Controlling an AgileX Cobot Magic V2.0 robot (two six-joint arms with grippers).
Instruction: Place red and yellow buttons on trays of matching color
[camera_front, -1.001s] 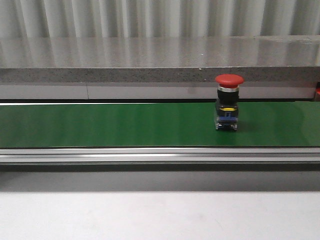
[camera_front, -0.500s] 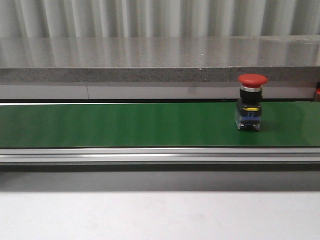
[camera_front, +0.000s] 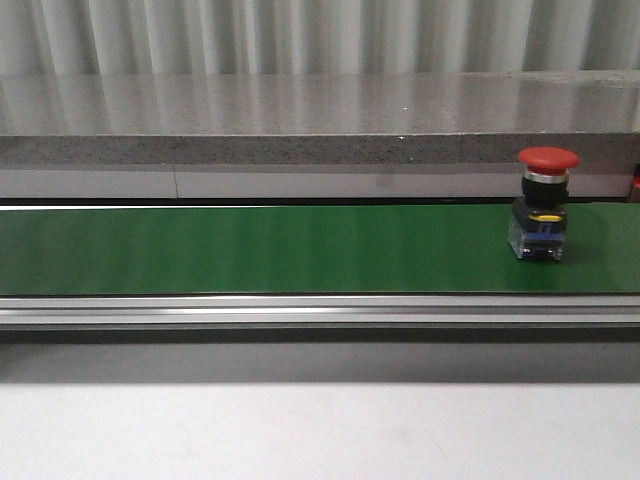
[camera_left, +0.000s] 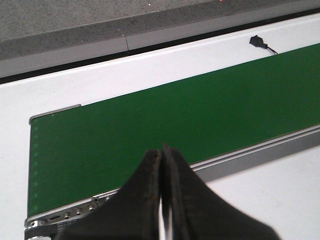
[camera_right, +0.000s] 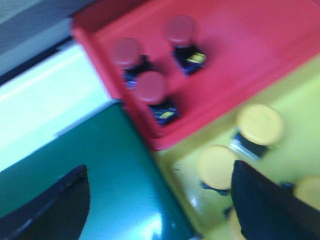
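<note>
Looking forward over the table, a single red button (camera_front: 545, 215) stands upright on the green belt (camera_front: 250, 250), now far over toward the right end. A second ago it sat nearer the middle; half a second ago it was partway between. So the belt is carrying it steadily rightward, and no arm shows in this view at all. Behind the belt runs a grey stone ledge (camera_front: 300, 125).

From the left wrist, the left gripper (camera_left: 161, 200) hangs over the near edge of the belt's other end with its dark fingers pressed together and nothing between them. The stretch of belt under it is bare, and a small black plug (camera_left: 257, 41) lies on the white surface beyond.

From the right wrist, the picture is blurred. The right gripper (camera_right: 160, 200) has its fingers spread wide and holds nothing. Beneath it the belt's end meets a red tray (camera_right: 240, 45) with three red buttons standing in it, and beside that a yellow tray (camera_right: 295, 100) with several yellow-capped buttons.

The button's drift matters, I'd say: it is heading toward the trays, where the spread right hand looks ready to take it and set it in the red one.
</note>
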